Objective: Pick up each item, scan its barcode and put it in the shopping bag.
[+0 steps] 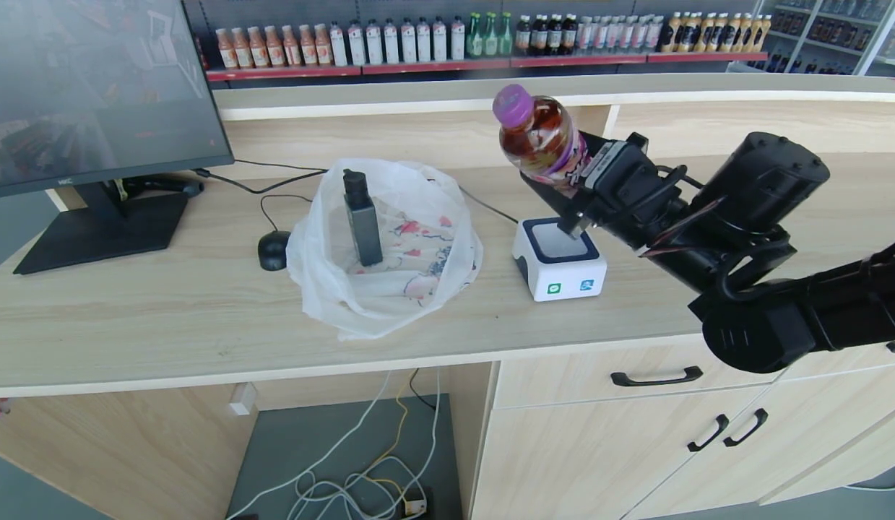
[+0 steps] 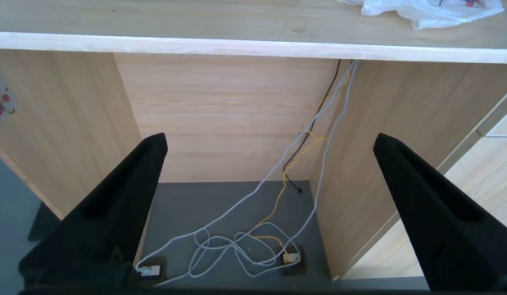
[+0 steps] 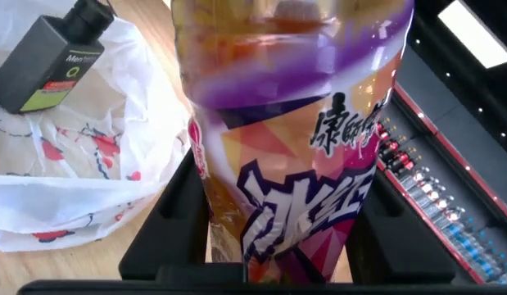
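Got the bottle [image 1: 537, 133] clamped in the right gripper [image 1: 557, 172], pinched low on the label, top end tipped up and away. Hanging just above the scanner [image 1: 559, 261], not touching it. Looks like the scan step, going by that.

Bag [image 1: 389, 249] just left of the scanner, mouth open, with a dark flask [image 1: 362, 217] already standing inside. Left gripper [image 2: 269, 217] spread wide, holding nothing, parked low and left of the scanner, out past the counter [image 1: 165, 310] edge.

Stuff to worry about, purely guessing:
- No way to tell the barcode side from here, so could easily end up with no read, label turned wrong.
- Slick round plastic, tilted and gripped near one end. Might twist or slide out on the swing left from the scanner.
- Floppy bag rim. Could snag the bottle base and fold shut, or end up knocking that flask over on the drop.
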You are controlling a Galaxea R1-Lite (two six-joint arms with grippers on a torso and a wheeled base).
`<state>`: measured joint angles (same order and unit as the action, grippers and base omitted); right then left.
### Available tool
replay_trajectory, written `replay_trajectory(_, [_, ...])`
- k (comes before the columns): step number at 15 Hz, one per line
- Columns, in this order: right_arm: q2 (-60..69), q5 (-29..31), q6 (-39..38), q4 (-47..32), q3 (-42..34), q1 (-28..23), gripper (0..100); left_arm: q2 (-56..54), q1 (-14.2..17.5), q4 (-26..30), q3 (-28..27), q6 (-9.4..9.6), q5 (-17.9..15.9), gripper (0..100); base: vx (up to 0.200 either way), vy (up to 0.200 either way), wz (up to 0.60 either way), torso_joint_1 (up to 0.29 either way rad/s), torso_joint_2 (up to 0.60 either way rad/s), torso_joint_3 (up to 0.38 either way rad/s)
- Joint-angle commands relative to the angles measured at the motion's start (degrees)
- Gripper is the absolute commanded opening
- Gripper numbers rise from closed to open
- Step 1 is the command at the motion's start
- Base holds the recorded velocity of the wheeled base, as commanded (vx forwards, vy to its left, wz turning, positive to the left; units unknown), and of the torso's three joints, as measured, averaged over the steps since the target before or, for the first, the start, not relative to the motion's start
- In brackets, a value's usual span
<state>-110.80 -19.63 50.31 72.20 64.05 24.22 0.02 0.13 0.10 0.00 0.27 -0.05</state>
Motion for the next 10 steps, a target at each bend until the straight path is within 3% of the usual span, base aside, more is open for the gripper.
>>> replay_trajectory(1, [0.8, 0.1, -6.6, 3.6, -0.3, 0.3, 0, 0.0, 0.0, 0.0, 0.0, 0.0, 0.0, 100, 0.0, 0.0, 0.0, 0.0, 0.0, 0.0])
replay_trajectory(5, [2.0, 0.1, -18.9, 9.9, -2.4, 0.3, 0, 0.0, 0.0, 0.0, 0.0, 0.0, 0.0, 100, 0.0, 0.0, 0.0, 0.0, 0.0, 0.0])
replay_trajectory(8, [3.0, 3.1, -26.1, 16.2, -11.1, 0.3, 0, 0.0, 0.0, 0.0, 0.0, 0.0, 0.0, 100, 0.0, 0.0, 0.0, 0.0, 0.0, 0.0])
replay_trajectory(10, [2.7, 8.2, -30.3, 17.8, -14.3, 0.4, 0, 0.0, 0.0, 0.0, 0.0, 0.0, 0.0, 100, 0.0, 0.0, 0.0, 0.0, 0.0, 0.0])
